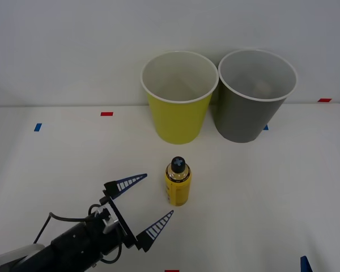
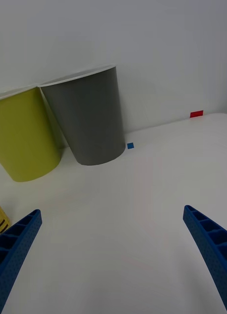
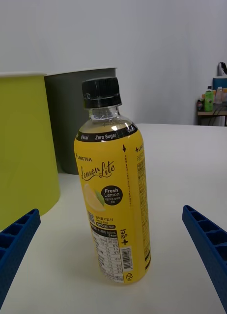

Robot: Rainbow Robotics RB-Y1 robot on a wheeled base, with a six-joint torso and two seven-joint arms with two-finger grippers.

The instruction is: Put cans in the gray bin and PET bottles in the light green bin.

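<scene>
The left end effector is being held low over the near left part of the bench, its two blue ribbed fingers spread wide apart and nothing being gripped between them. Its dark arm is being extended from the near left corner, angled toward the bench's middle. The PET bottle is being shown upright on the bench just beyond the fingertips, apart from them; in the left wrist view the bottle is being framed between the two open fingers, with clear bench on both sides of it. Behind the bottle, well apart from it, the light green bin and the gray bin are being shown upright side by side at the far edge of the bench against the wall, rims nearly touching. Open bench is lying between bottle and bins. The right end effector is being held over the near right part of the bench, its fingers also spread apart and unloaded.
</scene>
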